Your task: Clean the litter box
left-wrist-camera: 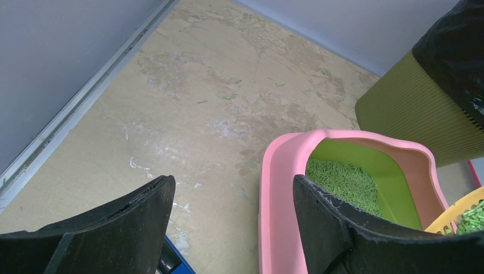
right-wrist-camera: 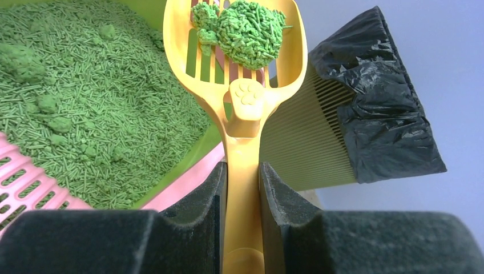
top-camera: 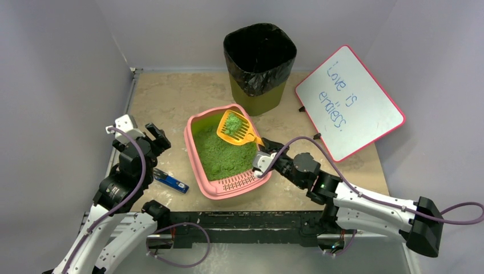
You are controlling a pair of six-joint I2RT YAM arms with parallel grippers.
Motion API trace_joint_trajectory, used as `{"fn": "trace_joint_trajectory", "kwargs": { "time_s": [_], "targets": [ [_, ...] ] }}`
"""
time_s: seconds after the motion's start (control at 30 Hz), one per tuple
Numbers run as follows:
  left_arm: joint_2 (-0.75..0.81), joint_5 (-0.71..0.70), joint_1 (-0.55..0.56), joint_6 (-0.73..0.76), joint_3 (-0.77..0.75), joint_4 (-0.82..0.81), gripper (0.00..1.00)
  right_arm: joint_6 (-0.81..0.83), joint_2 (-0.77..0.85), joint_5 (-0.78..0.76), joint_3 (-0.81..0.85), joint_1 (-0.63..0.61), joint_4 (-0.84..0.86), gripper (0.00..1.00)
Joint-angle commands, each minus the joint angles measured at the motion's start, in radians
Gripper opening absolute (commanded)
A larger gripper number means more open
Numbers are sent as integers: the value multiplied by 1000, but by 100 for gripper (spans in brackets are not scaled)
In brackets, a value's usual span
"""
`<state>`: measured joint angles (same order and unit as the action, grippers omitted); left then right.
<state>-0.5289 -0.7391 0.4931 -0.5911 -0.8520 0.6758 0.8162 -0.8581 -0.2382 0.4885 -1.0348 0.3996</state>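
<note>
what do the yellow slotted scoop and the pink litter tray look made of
Yellow slotted scoop: probably moulded plastic, smooth, slightly glossy, with an embossed paw print. Pink rectangular litter tray: likely plastic too, smooth, with moulded slots in its lip.

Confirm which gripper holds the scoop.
The right gripper: jaws shut on the handle of the yellow litter scoop. The left gripper hangs open and empty beside the pink litter box.

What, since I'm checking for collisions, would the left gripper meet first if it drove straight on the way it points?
Probably the back wall: the open left gripper points nearly level, high over the table. One finger lines up near the pink rim; depth unclear.
</note>
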Motion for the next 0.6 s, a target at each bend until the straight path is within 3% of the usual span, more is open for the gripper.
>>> {"fn": "trace_joint_trajectory", "kwargs": {
  "time_s": [0.0,0.13,0.33,0.43,0.57],
  "targets": [
    [-1,5,-2,-9,-6,-32,75,4,15,-43,21,1,89,0],
    [-7,9,-2,-9,-7,-32,75,-284,24,-39,23,1,82,0],
    [0,5,-2,-9,-6,-32,75,-913,-26,-21,147,1,-189,0],
    [-1,11,-2,-9,-7,-32,75,-1036,-20,41,167,1,-234,0],
    [5,15,-2,-8,-5,-35,75,-1054,30,76,25,1,23,0]
  ]
}}
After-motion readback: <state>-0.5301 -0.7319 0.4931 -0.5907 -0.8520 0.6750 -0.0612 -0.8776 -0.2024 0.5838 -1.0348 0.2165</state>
